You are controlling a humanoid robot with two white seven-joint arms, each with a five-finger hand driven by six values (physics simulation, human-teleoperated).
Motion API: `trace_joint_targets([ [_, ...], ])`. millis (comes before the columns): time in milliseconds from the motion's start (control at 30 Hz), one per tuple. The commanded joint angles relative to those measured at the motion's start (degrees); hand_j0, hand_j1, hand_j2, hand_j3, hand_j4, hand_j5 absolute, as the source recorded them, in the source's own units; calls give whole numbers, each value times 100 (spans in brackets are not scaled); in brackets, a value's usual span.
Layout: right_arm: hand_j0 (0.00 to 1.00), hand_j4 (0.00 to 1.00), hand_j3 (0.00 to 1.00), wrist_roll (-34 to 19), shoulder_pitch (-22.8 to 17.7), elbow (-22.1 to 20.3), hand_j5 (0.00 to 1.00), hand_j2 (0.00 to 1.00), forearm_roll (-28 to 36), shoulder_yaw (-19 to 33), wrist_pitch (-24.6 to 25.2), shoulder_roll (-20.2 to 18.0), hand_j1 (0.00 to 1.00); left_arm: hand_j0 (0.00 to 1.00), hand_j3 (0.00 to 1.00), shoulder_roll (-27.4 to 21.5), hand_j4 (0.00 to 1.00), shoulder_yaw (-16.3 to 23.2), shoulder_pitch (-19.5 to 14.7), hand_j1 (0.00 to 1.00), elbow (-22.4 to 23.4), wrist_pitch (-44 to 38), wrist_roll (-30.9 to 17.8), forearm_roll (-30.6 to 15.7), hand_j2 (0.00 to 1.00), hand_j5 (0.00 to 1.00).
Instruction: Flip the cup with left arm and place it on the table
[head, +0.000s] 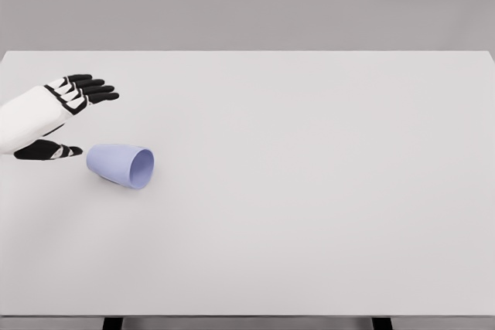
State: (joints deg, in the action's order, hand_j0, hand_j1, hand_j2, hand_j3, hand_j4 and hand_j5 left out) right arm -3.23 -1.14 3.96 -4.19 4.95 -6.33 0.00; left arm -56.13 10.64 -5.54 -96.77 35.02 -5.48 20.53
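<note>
A: Starting at the near edge, what's there?

B: The table's front rim runs across the bottom, with two dark legs cut off below it. Broad bare white surface lies in front and to the right.

A: And the cup?

B: The lilac cup lies on its side at the left, mouth facing right and toward the camera. No writing shows on it.

A: The hand?

B: The left hand is released, fingers extended above and behind the cup, the thumb just beside its base; whether it touches is unclear. Its arm is cut by the left edge. Beyond the far edge, plain grey.
</note>
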Motion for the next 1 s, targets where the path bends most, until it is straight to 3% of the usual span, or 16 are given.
trace_joint_targets([
  [0,100,100,100,-11,0,0,100,100,-12,-3,-8,0,100,100,100,-21,100,26,9,100,-52,-2,3,197,100,100],
  [67,100,100,100,-11,0,0,100,100,6,6,-8,0,100,100,100,-21,100,35,18,100,-131,-2,3,347,100,100],
  [700,100,100,100,-3,0,8,100,100,-3,-3,0,0,100,100,100,-12,100,88,35,100,-140,-2,3,294,100,100],
  [800,100,100,100,-3,0,8,100,100,-3,-3,0,0,100,100,100,-12,100,263,27,100,-140,-2,3,285,100,100],
  [967,100,100,100,-3,0,8,100,100,-3,-3,0,0,100,100,100,-39,100,334,18,100,-210,-2,12,57,100,100],
])
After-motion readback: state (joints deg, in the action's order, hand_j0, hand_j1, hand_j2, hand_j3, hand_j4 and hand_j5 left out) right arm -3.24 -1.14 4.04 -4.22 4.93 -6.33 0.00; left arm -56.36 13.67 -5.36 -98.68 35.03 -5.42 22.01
